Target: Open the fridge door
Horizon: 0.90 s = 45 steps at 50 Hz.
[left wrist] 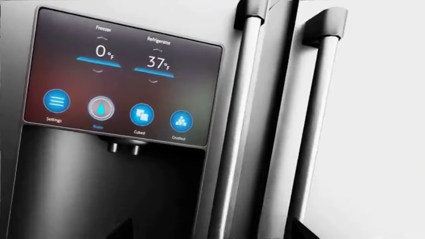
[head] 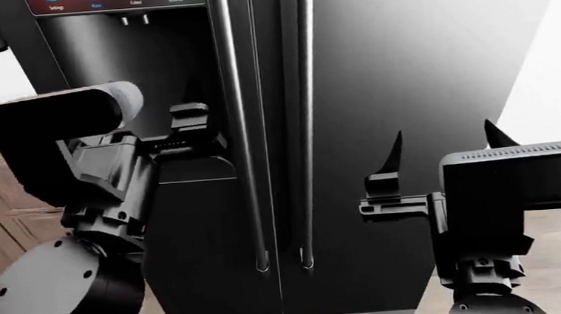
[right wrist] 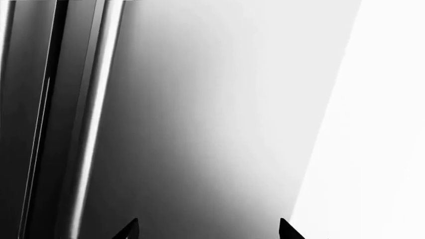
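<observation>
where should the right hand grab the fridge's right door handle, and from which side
Grip the right door handle mid-bar, roughly level with the right hand, coming straight at the front. It is a long vertical bar standing off the closed fridge, so open fingers can straddle it sideways. It sits left of that hand.

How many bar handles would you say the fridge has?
2: the left handle and right handle, side by side along the seam between the fridge doors.
</observation>
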Motion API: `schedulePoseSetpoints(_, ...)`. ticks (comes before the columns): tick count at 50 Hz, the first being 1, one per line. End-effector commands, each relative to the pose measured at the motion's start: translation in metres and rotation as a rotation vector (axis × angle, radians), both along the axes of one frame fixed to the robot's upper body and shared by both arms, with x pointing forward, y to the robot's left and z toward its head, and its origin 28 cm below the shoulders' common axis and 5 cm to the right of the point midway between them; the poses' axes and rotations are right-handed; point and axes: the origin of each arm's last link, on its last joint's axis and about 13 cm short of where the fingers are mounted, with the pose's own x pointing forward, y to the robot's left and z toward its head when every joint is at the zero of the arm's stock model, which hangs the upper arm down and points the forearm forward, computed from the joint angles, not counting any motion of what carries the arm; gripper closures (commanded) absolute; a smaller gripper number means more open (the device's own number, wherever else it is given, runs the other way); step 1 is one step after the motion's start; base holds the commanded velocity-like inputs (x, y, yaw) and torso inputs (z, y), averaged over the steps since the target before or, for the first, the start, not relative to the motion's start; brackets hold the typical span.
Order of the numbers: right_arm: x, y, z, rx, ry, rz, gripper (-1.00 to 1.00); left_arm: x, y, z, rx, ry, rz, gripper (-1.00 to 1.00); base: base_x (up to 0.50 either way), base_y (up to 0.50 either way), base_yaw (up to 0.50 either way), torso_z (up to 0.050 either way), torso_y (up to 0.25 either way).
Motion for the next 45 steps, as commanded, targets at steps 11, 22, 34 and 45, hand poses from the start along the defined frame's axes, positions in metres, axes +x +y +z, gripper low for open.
schedulePoseSetpoints(11,0.003,-0.003,-0.003,0.038,0.024,0.002,-1.0,0.038,-0.046,0.041,-0.031,0.012,-0.076,-1.0,0.0,0.0,0.0,0.0,0.0)
schedulePoseSetpoints(22,0.005,-0.002,-0.003,0.039,0.031,0.015,-1.0,0.067,-0.068,0.056,0.014,0.012,-0.072,-1.0,0.0,0.0,0.0,0.0,0.0)
schedulePoseSetpoints(34,0.005,-0.002,-0.002,0.042,0.031,0.026,-1.0,0.106,-0.075,0.076,0.037,0.067,0.026,-1.0,0.0,0.0,0.0,0.0,0.0)
schedulePoseSetpoints(45,0.005,-0.003,-0.002,0.042,0.036,0.02,-1.0,0.132,-0.076,0.069,0.052,0.101,0.092,-1.0,0.0,0.0,0.0,0.0,0.0)
